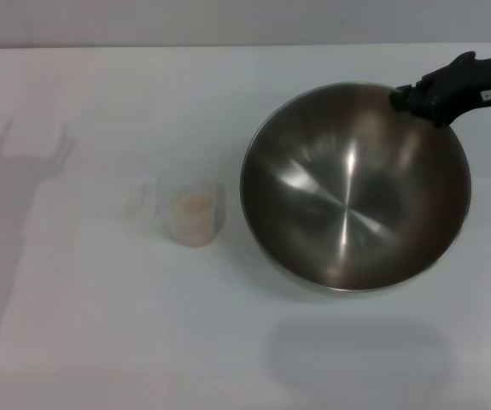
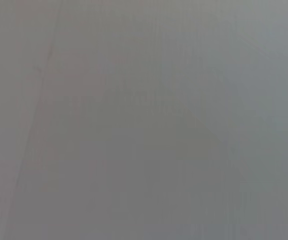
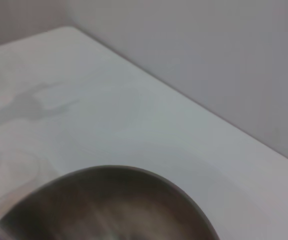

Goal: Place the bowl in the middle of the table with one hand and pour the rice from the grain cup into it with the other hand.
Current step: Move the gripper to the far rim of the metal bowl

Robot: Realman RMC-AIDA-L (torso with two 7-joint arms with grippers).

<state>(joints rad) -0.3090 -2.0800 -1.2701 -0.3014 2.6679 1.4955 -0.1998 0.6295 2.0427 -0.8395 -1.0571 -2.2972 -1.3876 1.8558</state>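
The large steel bowl is tilted and held above the white table; its shadow falls on the table near the front edge. My right gripper is shut on the bowl's far right rim. The bowl's rim and inside also show in the right wrist view. The bowl holds nothing. The small clear grain cup stands upright on the table just left of the bowl, with pale rice inside. My left gripper is out of view; only its forked shadow lies on the table's left side.
The table's far edge meets a grey wall; that edge and wall also show in the right wrist view. The left wrist view shows only a plain grey surface.
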